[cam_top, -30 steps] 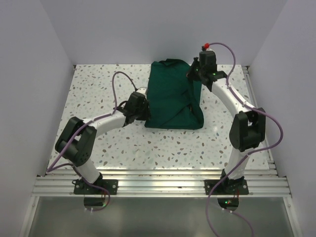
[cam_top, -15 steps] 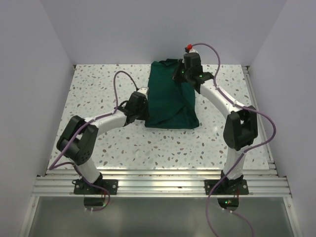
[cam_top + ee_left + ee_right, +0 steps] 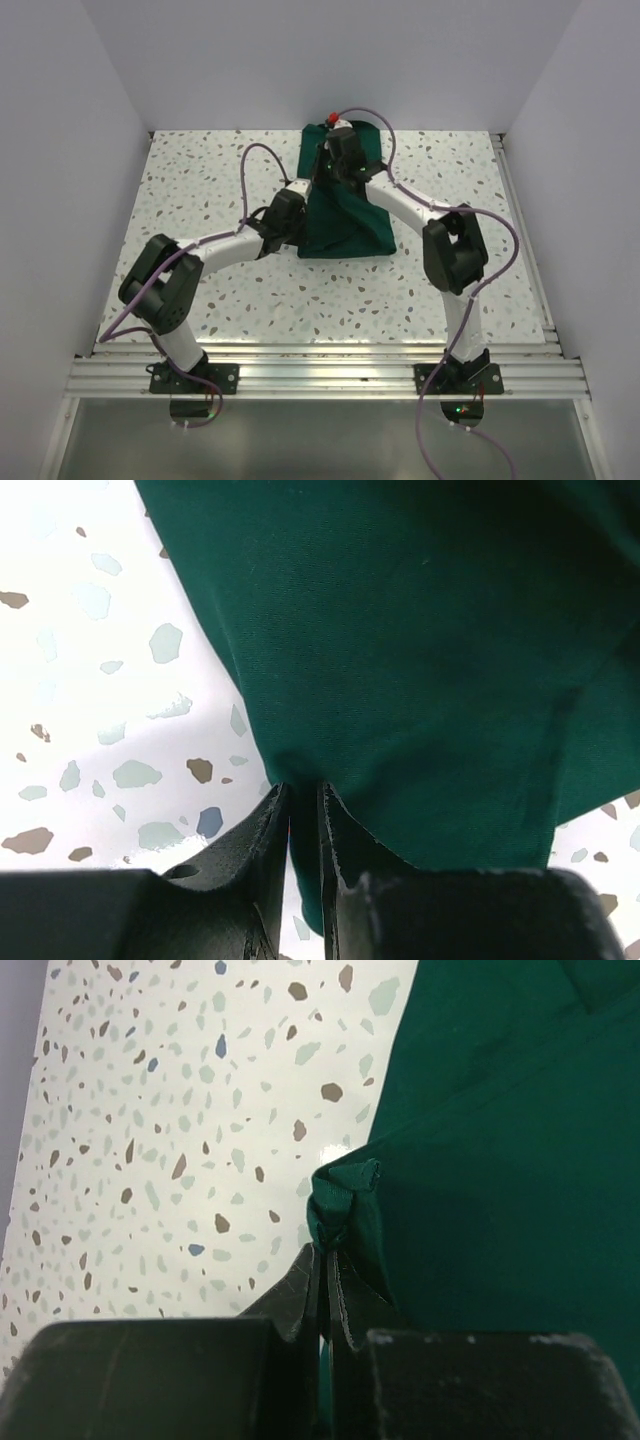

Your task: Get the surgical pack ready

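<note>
A bunched corner of the green cloth [image 3: 360, 225] is clamped by the right gripper [image 3: 322, 1252] near its left edge, where the left gripper [image 3: 300, 798] is still slightly open.

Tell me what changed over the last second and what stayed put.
The right gripper, shut on a bunched corner of the green cloth, swung left across it, dragging that flap over so the cloth now looks narrower. The left gripper crept slightly toward the cloth, and its jaws closed in on the near left edge. The cloth's place on the table is unchanged.
</note>
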`<state>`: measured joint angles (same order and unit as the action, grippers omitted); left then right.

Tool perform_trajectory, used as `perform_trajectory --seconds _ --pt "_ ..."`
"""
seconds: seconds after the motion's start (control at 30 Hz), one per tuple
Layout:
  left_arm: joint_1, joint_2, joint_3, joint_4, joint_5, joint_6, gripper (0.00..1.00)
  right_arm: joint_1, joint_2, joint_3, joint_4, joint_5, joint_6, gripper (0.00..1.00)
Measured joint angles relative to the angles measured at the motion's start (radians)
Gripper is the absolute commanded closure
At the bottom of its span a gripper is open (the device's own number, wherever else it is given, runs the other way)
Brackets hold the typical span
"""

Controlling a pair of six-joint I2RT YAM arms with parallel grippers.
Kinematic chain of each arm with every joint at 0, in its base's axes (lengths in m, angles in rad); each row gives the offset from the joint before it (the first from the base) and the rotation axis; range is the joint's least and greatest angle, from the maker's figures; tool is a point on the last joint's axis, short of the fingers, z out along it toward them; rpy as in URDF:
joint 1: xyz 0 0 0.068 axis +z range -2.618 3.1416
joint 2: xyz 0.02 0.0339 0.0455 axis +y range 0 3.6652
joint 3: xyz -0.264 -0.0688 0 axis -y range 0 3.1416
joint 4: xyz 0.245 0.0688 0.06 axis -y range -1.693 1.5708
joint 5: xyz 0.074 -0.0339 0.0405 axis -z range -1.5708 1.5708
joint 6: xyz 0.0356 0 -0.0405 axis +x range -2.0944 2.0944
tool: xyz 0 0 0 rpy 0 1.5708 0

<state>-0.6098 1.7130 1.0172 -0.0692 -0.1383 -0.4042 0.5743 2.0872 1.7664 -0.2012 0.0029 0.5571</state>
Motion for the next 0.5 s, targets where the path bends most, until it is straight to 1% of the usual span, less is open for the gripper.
perform_trajectory --seconds 0.13,0.2,0.33,0.4,0.43,0.5 --pt "0.000 0.000 0.000 0.000 -0.002 0.005 0.79 0.009 0.061 0.002 0.028 -0.022 0.009 1.00" --pt "0.000 0.000 0.000 0.000 -0.005 0.005 0.76 0.016 0.088 0.002 0.040 -0.029 0.018 1.00" --pt "0.000 -0.002 0.000 0.000 -0.005 0.004 0.64 0.026 0.120 -0.005 0.065 -0.049 0.039 1.00" --pt "0.004 -0.009 -0.001 0.000 -0.001 0.004 0.61 0.029 0.128 -0.010 0.076 -0.055 0.050 1.00" --pt "0.007 -0.014 -0.002 0.000 0.001 0.004 0.58 0.030 0.132 -0.011 0.085 -0.059 0.055 0.99" --pt "0.011 -0.030 -0.006 0.000 0.003 0.003 0.55 0.032 0.137 -0.016 0.098 -0.071 0.064 0.88"
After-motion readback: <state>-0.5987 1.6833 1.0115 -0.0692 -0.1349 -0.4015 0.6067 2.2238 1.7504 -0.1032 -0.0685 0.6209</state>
